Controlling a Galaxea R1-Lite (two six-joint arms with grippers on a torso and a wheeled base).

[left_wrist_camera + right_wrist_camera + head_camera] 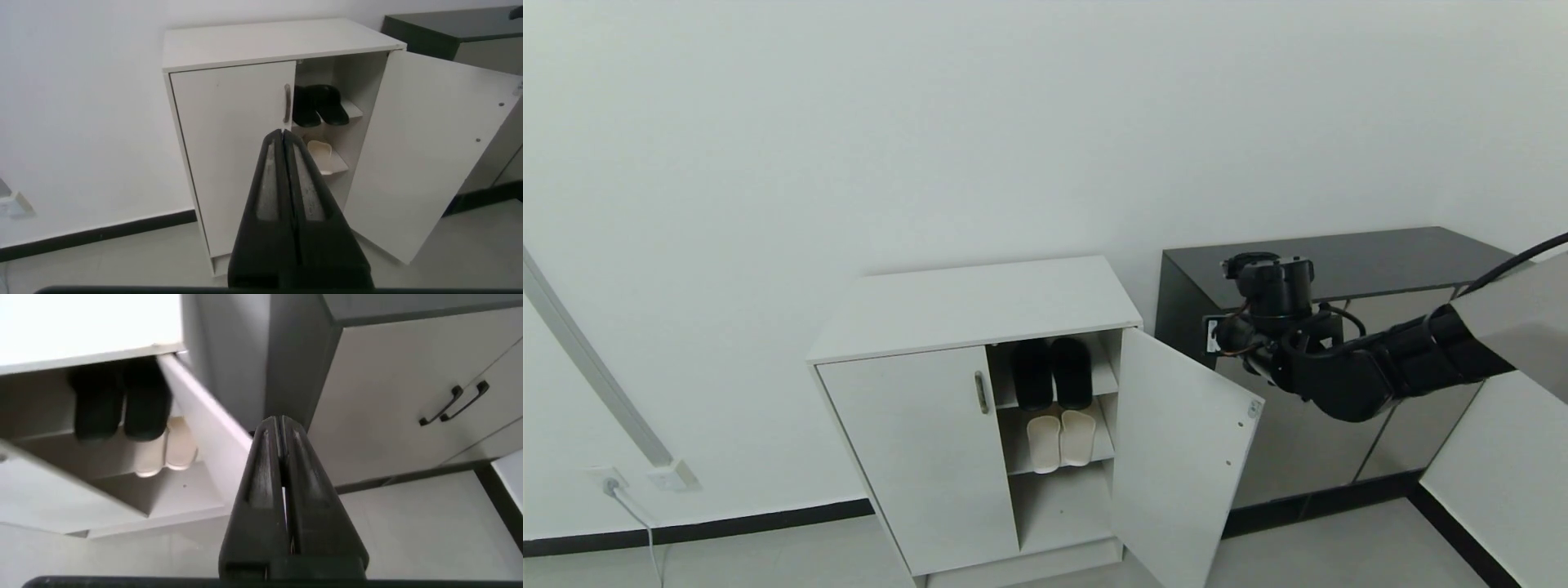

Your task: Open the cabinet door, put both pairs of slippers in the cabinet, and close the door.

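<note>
Two pairs of slippers are sitting inside the cabinet (972, 306), which is standing against the white wall. Black slippers (1052, 373) are lying side by side on the upper shelf, at its front edge, toes pointing outward. White slippers (1060, 439) are lying side by side on the middle shelf directly below, also at its front edge. The bottom compartment is showing only its floor panel.

The right door (1176, 457) is standing swung wide open, exposing the right half of the interior. The left door (915, 457) is sitting flush and closed, with its handle (982, 392) running upright along its inner edge.

The right arm (1372, 367) is hanging in front of the dark sideboard (1339, 269), near the upper outer corner of the open door. The right gripper (283, 423) is showing its fingers pressed together with nothing between them, just beside the door's edge; whether it is touching the door cannot be told.

The left gripper (283, 135) is pointing toward the closed left door, well apart from it, with its fingers likewise pressed together and holding nothing.

A wall socket (609, 482) is sitting low on the wall, well to the left of the cabinet.
</note>
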